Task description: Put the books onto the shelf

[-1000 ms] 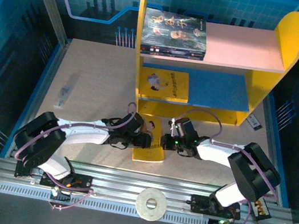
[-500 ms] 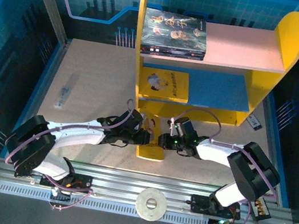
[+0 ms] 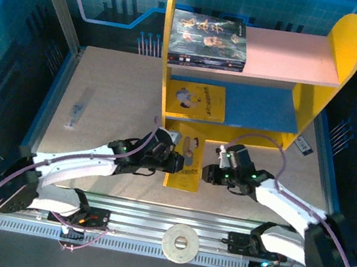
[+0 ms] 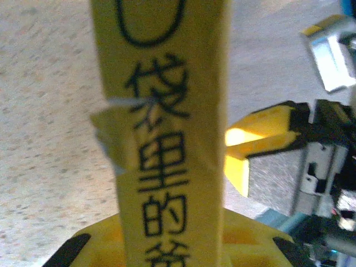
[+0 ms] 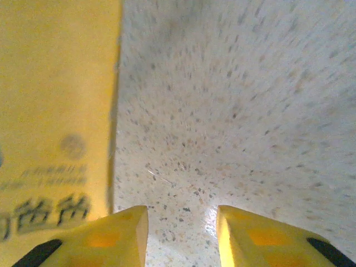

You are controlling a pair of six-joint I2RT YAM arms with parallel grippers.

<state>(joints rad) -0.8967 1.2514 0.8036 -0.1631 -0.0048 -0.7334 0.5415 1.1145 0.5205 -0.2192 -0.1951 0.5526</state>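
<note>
Since a second ago the right pincer [image 3: 207, 174] has let go of the thin yellow book [image 3: 186, 166] and drawn off toward the shelf's round-topped side, jaws parted over bare worktop [image 3: 114, 108]. The left pincer [image 3: 174, 163] has clenched on that book's other edge, the cover pinched between its pads. This book is held up off the worktop just in front of the shelf [image 3: 351, 39]. A second yellow book [image 3: 196, 101] rests on the shelf's blue lower board, a dark book [image 3: 209, 38] on its pink upper board.
</note>
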